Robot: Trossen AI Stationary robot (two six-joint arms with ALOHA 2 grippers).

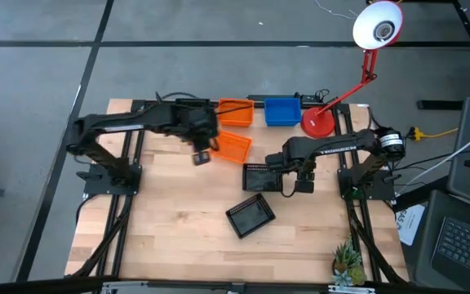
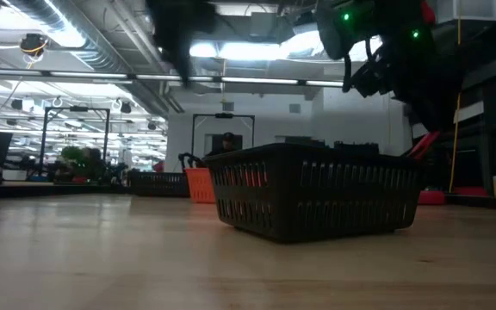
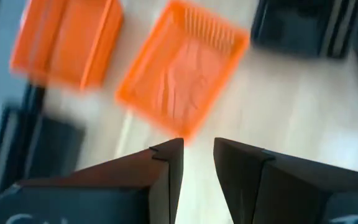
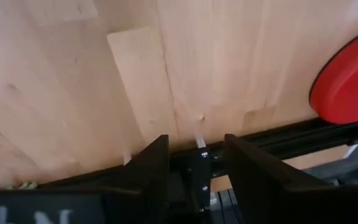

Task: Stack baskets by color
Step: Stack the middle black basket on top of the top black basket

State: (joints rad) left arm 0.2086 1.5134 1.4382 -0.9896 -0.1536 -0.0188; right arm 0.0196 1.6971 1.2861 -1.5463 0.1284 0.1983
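An orange basket (image 1: 235, 113) stands at the far edge beside a blue basket (image 1: 282, 110). A second orange basket (image 1: 233, 145) (image 3: 182, 74) lies askew on the table just in front of it. My left gripper (image 1: 202, 157) (image 3: 197, 165) hangs open and empty above the table, to the left of that askew basket. One black basket (image 1: 261, 175) rests at mid table. My right gripper (image 1: 296, 183) (image 4: 196, 163) hovers open just beyond its right-hand rim. Another black basket (image 1: 250, 216) (image 2: 317, 198) sits turned, nearer the front edge.
The round red lamp base (image 1: 318, 122) (image 4: 347, 81) stands at the far right behind my right arm, its red stem leaning up toward the white lamp head (image 1: 378, 26). A small plant (image 1: 348, 263) sits at the near right corner. Bare wood lies toward the near left.
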